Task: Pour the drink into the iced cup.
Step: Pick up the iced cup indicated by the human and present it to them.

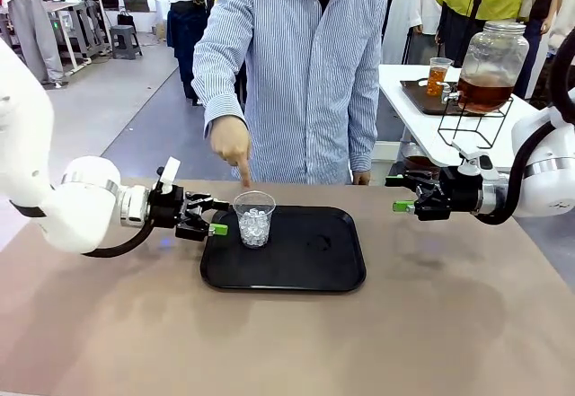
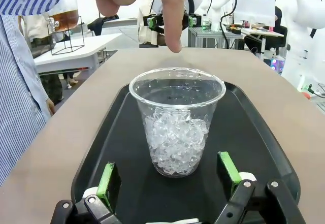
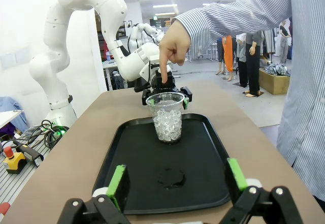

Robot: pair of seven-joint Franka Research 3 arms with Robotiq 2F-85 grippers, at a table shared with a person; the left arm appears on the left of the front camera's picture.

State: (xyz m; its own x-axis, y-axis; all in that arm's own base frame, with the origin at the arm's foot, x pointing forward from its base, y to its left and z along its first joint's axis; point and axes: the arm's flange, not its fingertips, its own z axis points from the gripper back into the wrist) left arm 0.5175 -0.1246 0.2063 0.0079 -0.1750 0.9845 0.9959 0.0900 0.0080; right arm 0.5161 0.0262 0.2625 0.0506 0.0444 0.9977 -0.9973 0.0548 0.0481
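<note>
The iced cup [image 1: 254, 219] [image 2: 176, 122] [image 3: 167, 117] is a clear plastic cup partly filled with ice cubes, upright on the left part of a black tray [image 1: 341, 270]. My left gripper [image 1: 219, 216] [image 2: 169, 176] stands open just left of the cup, its green pads [image 2: 109, 179] short of the cup on either side. My right gripper [image 1: 398, 193] [image 3: 176, 177] hovers open and empty off the tray's right edge. A person's hand [image 1: 234, 143] points a finger down at the cup's far rim. Amber-brown drink sits far off in a glass jar [image 1: 486, 92] and a small cup [image 1: 437, 77].
The jar and small cup stand on a white side table [image 1: 422, 127] behind at right, beyond the brown table [image 1: 287, 342]. A small dark mark [image 3: 171, 177] lies on the tray's bare middle. The person stands at the far edge, right behind the tray.
</note>
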